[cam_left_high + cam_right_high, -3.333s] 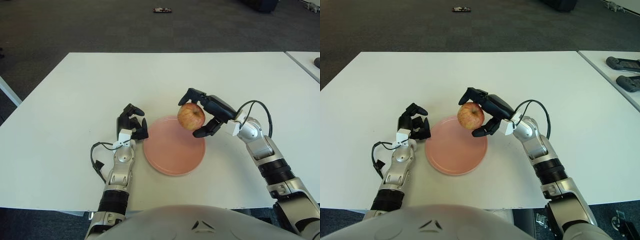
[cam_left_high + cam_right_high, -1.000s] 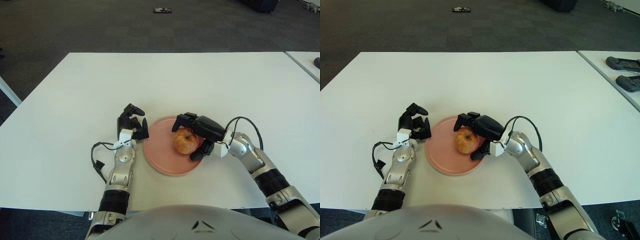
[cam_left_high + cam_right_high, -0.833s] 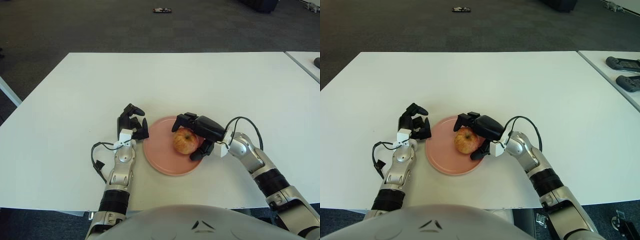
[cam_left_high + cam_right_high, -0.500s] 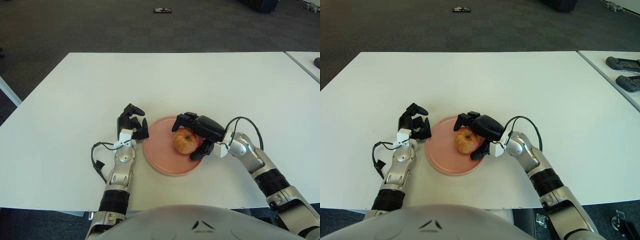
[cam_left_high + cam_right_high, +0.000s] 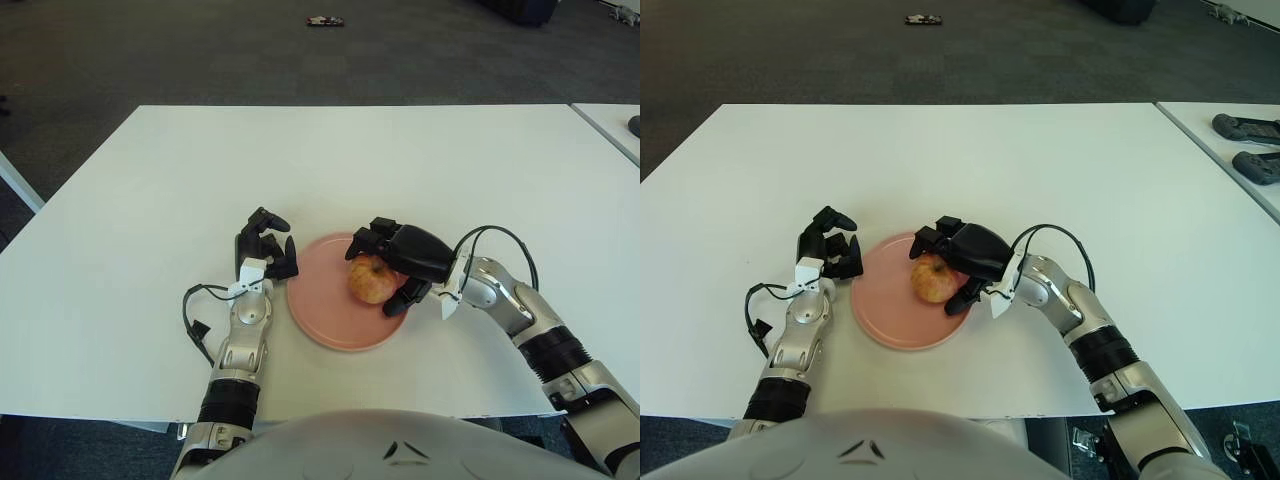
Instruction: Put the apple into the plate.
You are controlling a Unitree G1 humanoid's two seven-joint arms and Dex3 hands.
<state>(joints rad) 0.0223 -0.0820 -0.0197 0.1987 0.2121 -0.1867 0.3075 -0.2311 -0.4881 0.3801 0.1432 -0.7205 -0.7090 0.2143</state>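
Note:
A red-yellow apple sits on the pink plate near the table's front, right of the plate's middle. My right hand reaches in from the right and is opening around the apple, with its black fingers curled over the top and the thumb low at the right side. My left hand shows just left of the plate's rim, fingers curled and holding nothing.
The white table spreads wide around the plate. A second table with two dark controllers adjoins at the far right. A small dark object lies on the floor beyond the table.
The right hand brought the apple down from above the plate's right rim onto the plate. In the last half second its wrist swung right while the fingers stayed around the apple. The left hand held still.

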